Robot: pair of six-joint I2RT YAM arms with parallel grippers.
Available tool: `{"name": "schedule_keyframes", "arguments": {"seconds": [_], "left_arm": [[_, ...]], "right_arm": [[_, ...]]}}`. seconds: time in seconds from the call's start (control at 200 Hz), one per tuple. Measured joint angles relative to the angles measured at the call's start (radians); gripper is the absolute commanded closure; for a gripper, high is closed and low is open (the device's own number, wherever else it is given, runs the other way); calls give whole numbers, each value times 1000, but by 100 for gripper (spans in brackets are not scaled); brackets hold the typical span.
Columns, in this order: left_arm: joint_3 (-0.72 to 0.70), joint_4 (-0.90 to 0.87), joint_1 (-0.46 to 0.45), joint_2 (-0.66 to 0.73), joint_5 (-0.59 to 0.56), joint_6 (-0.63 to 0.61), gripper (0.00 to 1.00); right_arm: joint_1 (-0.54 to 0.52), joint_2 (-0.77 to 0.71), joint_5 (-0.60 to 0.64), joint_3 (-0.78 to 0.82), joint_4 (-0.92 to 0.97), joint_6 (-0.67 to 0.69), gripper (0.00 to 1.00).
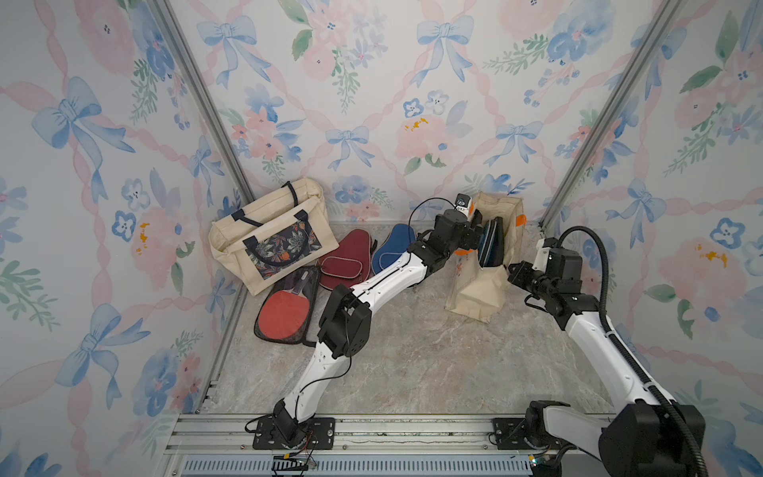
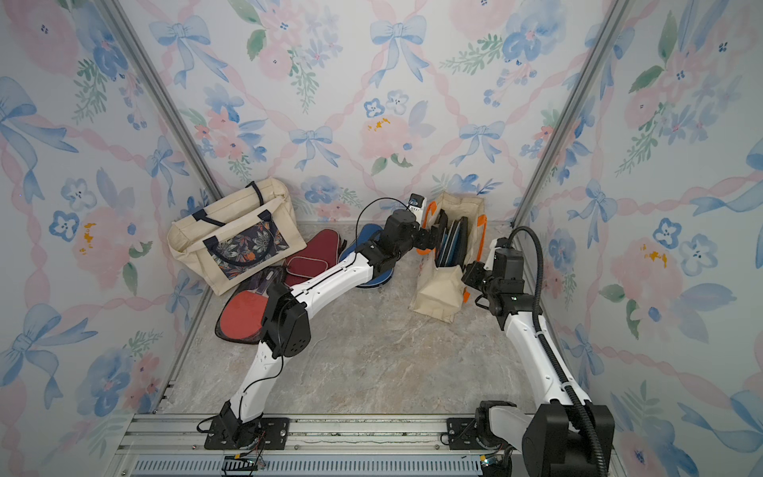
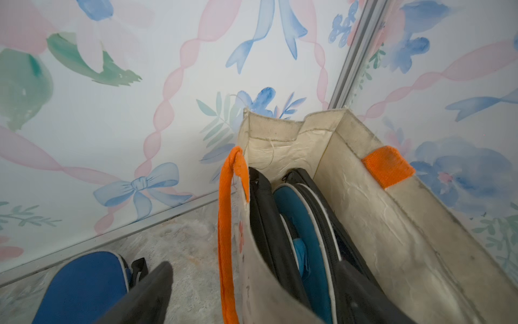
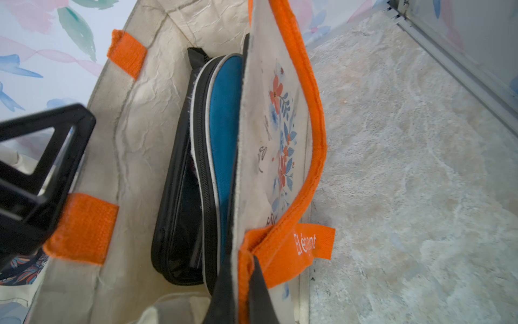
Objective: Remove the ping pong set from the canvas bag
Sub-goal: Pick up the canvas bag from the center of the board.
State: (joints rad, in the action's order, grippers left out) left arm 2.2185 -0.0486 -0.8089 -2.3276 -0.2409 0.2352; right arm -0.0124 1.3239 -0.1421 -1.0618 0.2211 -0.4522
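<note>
The canvas bag (image 1: 479,293) with orange handles stands open at the back right. Inside it, on edge, are a teal case (image 3: 311,238) and black mesh pouches (image 3: 266,213) of the ping pong set. My left gripper (image 3: 253,266) is open and straddles the bag's left wall, one finger outside and one inside over the pouches. My right gripper (image 4: 244,277) is shut on the opposite rim at the orange handle (image 4: 283,246). A maroon case (image 1: 347,260), a blue case (image 1: 392,247) and a mesh pouch with a red paddle (image 1: 289,309) lie on the table to the left.
A cream tote with a dark floral pocket (image 1: 268,231) leans in the back left corner, beside the cases on the table. Wallpapered walls and aluminium rails (image 1: 578,173) close in the back and both sides. The marble table (image 1: 413,363) stretches toward the front.
</note>
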Motion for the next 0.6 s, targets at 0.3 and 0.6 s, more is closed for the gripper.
{"name": "schedule_keyframes", "arguments": {"seconds": [0.3,0.6], "left_arm": [[84,-4,23,-66,52,77,27],[115,-21,24,-90,90,124,92]], "right_arm": [[-58,-34,44,0,39,29,100],[-62,-72,61,0,88,42,100]]}}
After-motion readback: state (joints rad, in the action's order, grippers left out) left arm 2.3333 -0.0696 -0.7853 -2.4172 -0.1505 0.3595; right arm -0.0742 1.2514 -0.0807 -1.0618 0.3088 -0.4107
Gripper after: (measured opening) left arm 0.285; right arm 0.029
